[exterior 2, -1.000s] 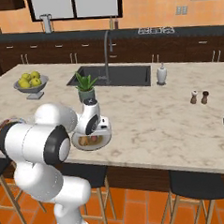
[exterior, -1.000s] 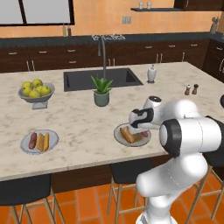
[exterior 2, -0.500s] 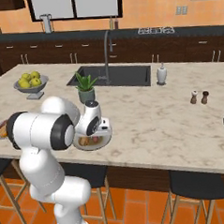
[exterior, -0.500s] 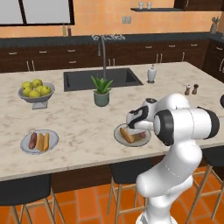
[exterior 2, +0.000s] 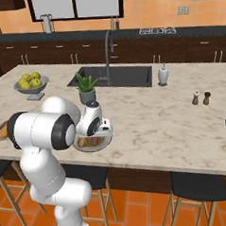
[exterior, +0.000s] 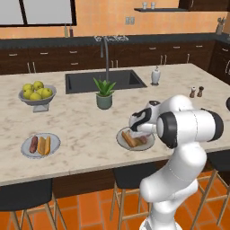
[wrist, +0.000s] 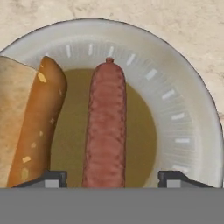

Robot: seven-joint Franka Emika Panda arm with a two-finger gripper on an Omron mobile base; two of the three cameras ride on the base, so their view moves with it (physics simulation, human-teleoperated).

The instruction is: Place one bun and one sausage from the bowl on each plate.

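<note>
Seen from the hand, a reddish-brown sausage (wrist: 105, 127) lies along the olive-brown centre of a grey-rimmed plate (wrist: 186, 100), with a golden bun (wrist: 37, 127) beside it on the left. My gripper (wrist: 113, 177) is open just above the plate, its tips standing wide on either side of the sausage and clear of it. From the base, the gripper (exterior: 140, 127) hovers over this plate (exterior: 120, 140) near the counter's front edge. The other plate (exterior: 24, 152), far left, holds a sausage (exterior: 33, 143) and a bun (exterior: 44, 145). The dark bowl (exterior: 228, 104) shows at the right edge.
A footed grey bowl of yellow-green fruit (exterior: 37, 92) stands at the back left, a potted plant (exterior: 104, 93) by the sink (exterior: 105, 81). A soap bottle (exterior: 155, 75) and salt and pepper shakers (exterior: 196, 91) stand to the right. Stools sit below the counter's front edge.
The jaws have opened and let go of the sausage, which now lies on the near plate. The arm's elbow has swung over while the hand stayed above the plate.
</note>
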